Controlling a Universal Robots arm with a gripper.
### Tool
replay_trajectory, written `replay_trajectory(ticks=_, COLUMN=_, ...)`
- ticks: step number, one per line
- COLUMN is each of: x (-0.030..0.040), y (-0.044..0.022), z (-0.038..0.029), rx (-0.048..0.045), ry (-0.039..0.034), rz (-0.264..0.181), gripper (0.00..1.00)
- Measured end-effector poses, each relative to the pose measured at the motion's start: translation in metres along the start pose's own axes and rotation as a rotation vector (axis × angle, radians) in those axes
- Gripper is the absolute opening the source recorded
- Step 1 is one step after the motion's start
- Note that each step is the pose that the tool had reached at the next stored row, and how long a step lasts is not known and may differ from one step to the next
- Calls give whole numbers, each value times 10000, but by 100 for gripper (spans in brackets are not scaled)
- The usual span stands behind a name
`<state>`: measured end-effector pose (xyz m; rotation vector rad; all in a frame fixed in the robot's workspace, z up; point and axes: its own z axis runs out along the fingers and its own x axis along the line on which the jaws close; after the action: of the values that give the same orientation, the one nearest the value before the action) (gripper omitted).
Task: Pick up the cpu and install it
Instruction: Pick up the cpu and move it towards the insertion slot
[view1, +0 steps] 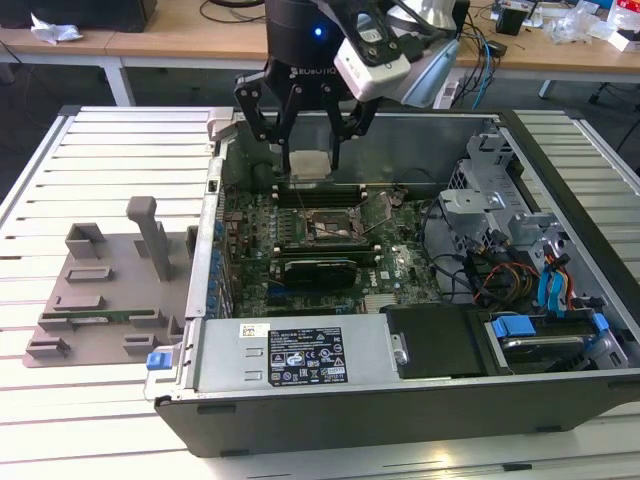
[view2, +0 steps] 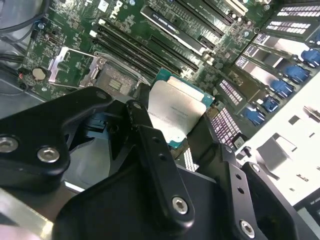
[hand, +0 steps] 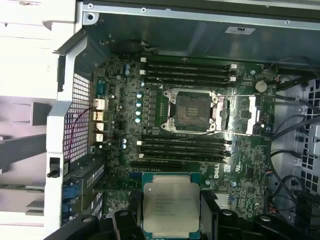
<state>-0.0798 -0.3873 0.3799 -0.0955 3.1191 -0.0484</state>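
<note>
While claw (view1: 309, 161) hangs over motherboard (hand: 252, 155) near socket (hand: 191, 111), it grips cpu (hand: 171, 205), printed face up.

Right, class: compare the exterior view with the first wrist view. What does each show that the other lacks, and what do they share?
Exterior view: more of the grey holder tray on the slatted table, on the exterior view's left of the open computer case, and the labelled power supply at the case's near edge.

First wrist view: a head-on look into the socket, its contact field bare and its load plate swung aside.

Shared: the gripper shut on the cpu, held over the motherboard, apart from the socket.
</note>
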Motion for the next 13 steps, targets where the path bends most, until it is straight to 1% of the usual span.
replay_trajectory(ticks=7, x=-56, y=-2, z=30, rx=0, ry=0, rz=1, gripper=55)
replay_trajectory(ticks=13, x=-119, y=-4, z=71, rx=1, ry=1, rz=1, gripper=55)
